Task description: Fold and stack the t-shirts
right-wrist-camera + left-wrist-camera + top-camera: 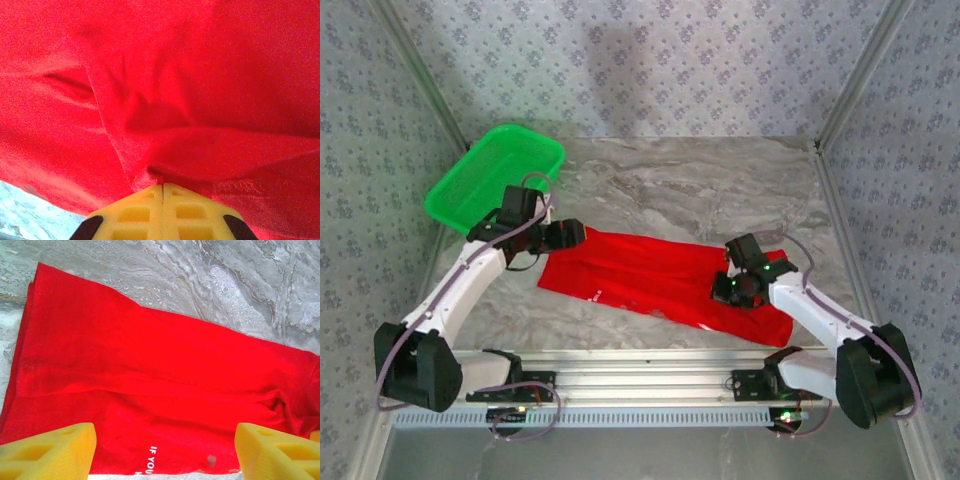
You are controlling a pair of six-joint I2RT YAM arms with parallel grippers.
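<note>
From the top external view, you have the bright red cloth t-shirt (660, 280) lying flat on the grey marbled table (700, 190). Its long axis runs away from the green plastic basket (495, 175). The left end effector (565, 235) hovers at the end nearest the basket. The right end effector (740, 290) sits on the end farthest from the basket.

In the left wrist view, your left end effector (162, 455) is released, its yellow fingers (47, 450) spread wide above the t-shirt (150, 370), grasping nothing. The cloth stretches ahead of it, away from the basket.

In the right wrist view, your right end effector (163, 200) is clenched. Folds of the t-shirt (200, 75) gather into its tips, so it appears to pinch the cloth.
</note>
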